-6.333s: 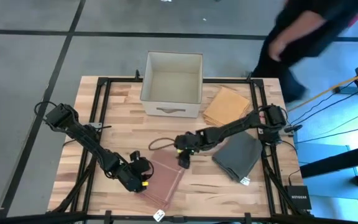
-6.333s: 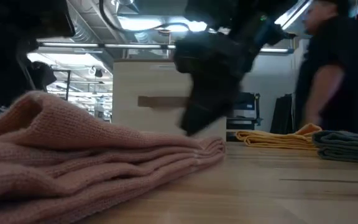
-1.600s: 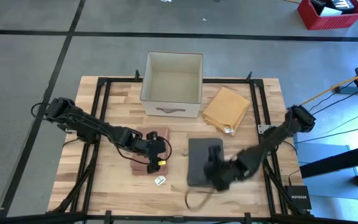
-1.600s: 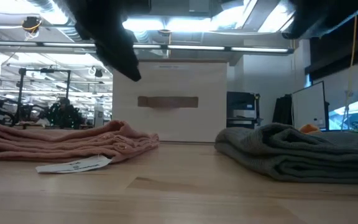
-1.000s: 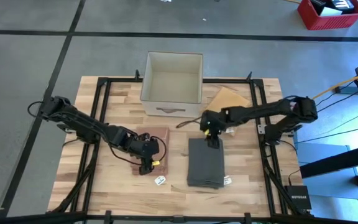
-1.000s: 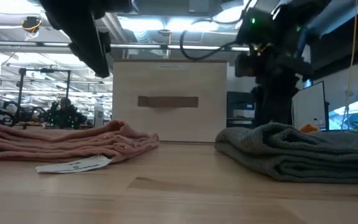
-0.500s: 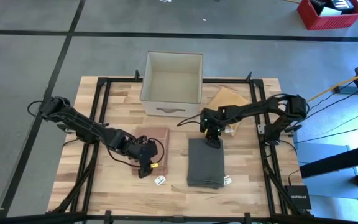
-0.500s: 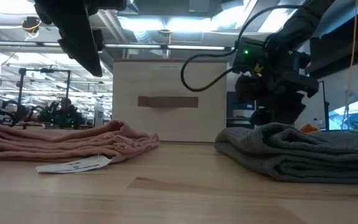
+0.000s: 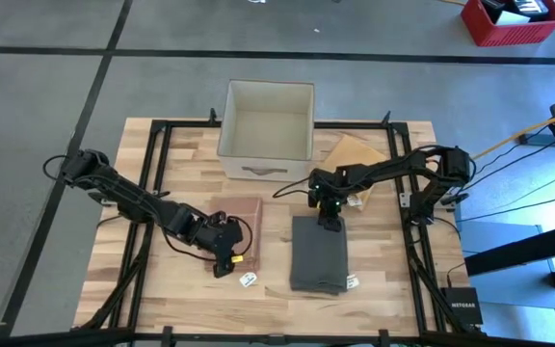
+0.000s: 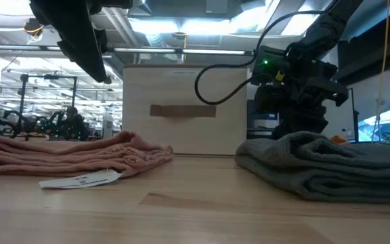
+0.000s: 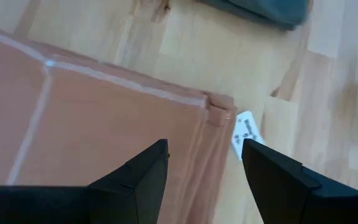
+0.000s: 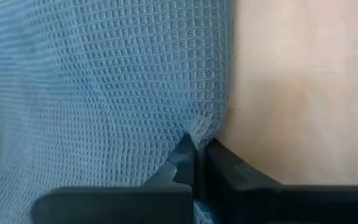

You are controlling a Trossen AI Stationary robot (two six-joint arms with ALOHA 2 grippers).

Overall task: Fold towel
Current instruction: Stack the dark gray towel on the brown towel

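The high view looks straight down from well above, taking in the whole bench (image 9: 162, 154) and the floor around it. The low view sits at bench-top height near the front edge, facing level toward the box (image 10: 185, 108) at the back edge and the room behind. Both show the pink towel (image 9: 236, 214) and the grey towel (image 9: 318, 253). Each wrist view looks down from very close, one on each towel.
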